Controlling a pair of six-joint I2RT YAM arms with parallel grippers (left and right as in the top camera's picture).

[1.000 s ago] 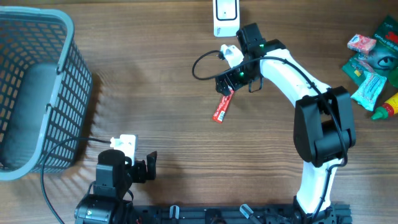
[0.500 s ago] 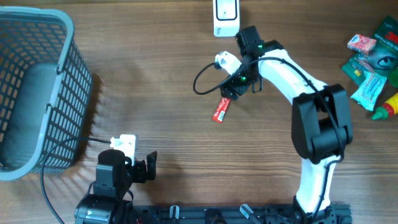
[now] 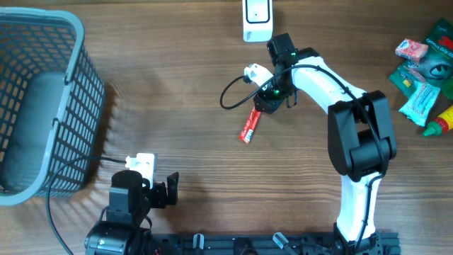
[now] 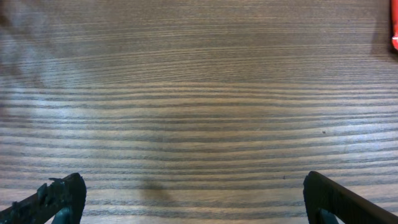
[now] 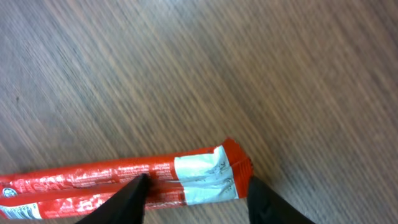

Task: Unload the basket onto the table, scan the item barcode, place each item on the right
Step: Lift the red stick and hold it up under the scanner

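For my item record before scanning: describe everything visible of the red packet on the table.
The red packet is a long, slim, glossy wrapper, seemingly plastic, with white print and a white label panel near one crimped end. It lies flat and slanted on the wooden table. The right end effector straddles that labelled end; contact is unclear.

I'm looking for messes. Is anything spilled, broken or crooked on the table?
Nothing stands out. The long red snack packet lies flat and slanted on the wooden table, its end between the fingers of the right gripper.
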